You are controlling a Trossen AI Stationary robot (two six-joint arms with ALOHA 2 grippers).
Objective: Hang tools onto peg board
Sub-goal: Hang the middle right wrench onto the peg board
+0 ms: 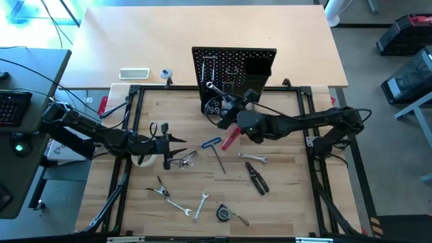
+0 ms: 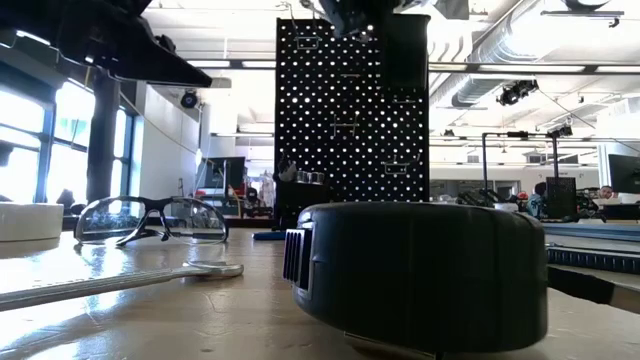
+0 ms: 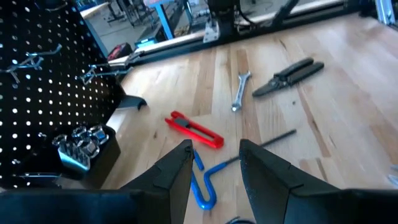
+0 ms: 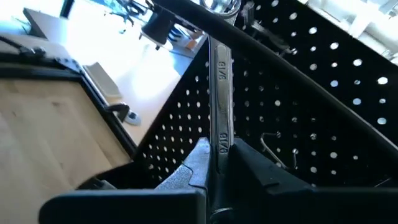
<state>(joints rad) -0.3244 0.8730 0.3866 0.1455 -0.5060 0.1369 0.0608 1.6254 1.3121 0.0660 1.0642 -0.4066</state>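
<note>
The right hand point(image 1: 226, 108) is closed on a silver wrench point(image 4: 221, 93), its two fingers point(image 4: 186, 168) pinching the shaft near one end. In the high view it sits just below the peg board point(image 1: 233, 67), at about 12 o'clock from the tabletop's middle, with the wrench running up toward 11 o'clock so its far end lies against the board's holed face. The right wrist view shows the wrench standing up between the fingers, close in front of the board.

The left hand point(image 1: 177, 142) hovers at about 9 o'clock, fingers point(image 3: 264, 171) parted about a third of the way and holding nothing. A pale tape roll point(image 1: 147, 159) lies just under its wrist, and clear glasses point(image 1: 182, 160) lie just beside it toward 5 o'clock.

A blue-handled hex key point(image 1: 214, 150) lies near the tabletop's point(image 1: 283, 196) centre, and a red-handled tool point(image 1: 230, 138) is just beside it toward 1 o'clock. A small wrench point(image 1: 253, 158) and black pliers point(image 1: 256, 178) lie toward 4 o'clock. Along the 6 o'clock edge are small pliers point(image 1: 159, 189), two more wrenches point(image 1: 192, 206) and a tape measure point(image 1: 224, 213), which fills the low view's foreground.

The board stands upright at 12 o'clock with a black bin point(image 1: 255, 67) on its face.
</note>
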